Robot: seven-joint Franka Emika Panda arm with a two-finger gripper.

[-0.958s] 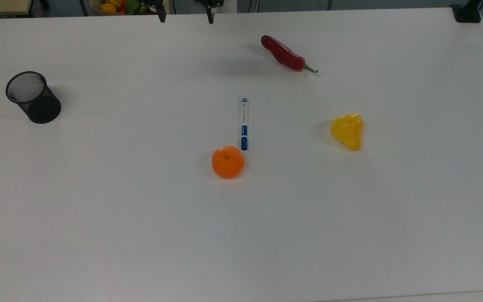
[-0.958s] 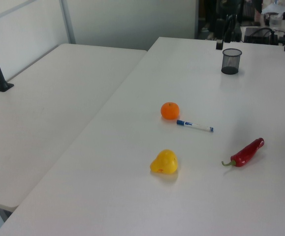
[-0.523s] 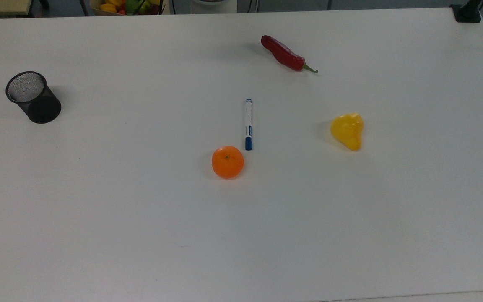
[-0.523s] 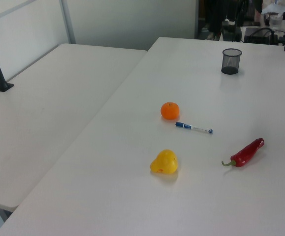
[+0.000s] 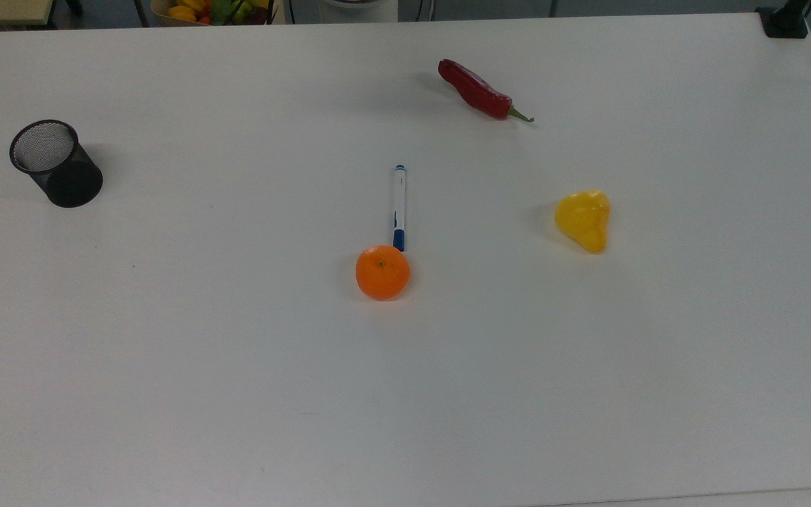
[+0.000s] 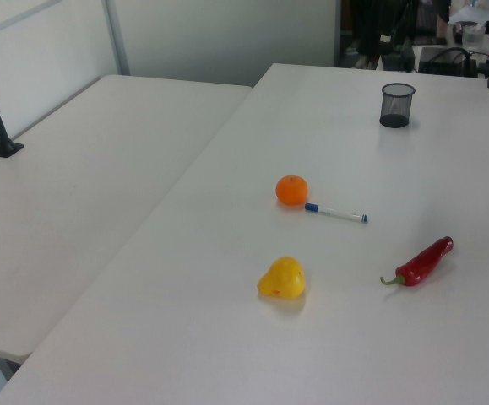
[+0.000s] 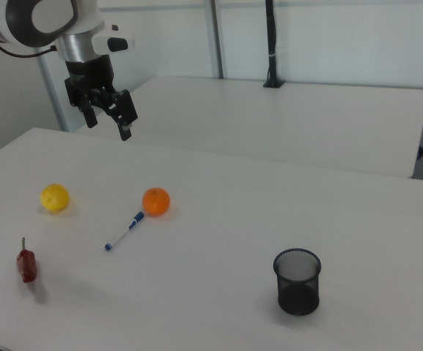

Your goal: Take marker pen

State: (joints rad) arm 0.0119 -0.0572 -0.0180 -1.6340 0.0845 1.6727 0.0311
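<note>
The marker pen (image 5: pixel 398 208) lies flat near the middle of the white table (image 5: pixel 236 394), white barrel with a blue cap. Its cap end sits right at the orange (image 5: pixel 382 272); I cannot tell if they touch. The left view shows the marker pen (image 6: pixel 335 213) to the right of the orange (image 6: pixel 291 190). In the right view the marker pen (image 7: pixel 125 231) lies slanted beside the orange (image 7: pixel 155 201). My gripper (image 7: pixel 109 126) hangs high above the table in the right view's upper left, well away from the pen, open and holding nothing.
A red chili (image 5: pixel 476 91) lies beyond the pen, a yellow pepper (image 5: pixel 583 220) at the top view's right, and a black mesh cup (image 5: pixel 55 163) at its far left. A second table (image 6: pixel 75 186) adjoins in the left view.
The pen rolled slightly to the top view's right, then back left, ending closer to the orange. The gripper fingers seen at the top view's upper edge have left it.
</note>
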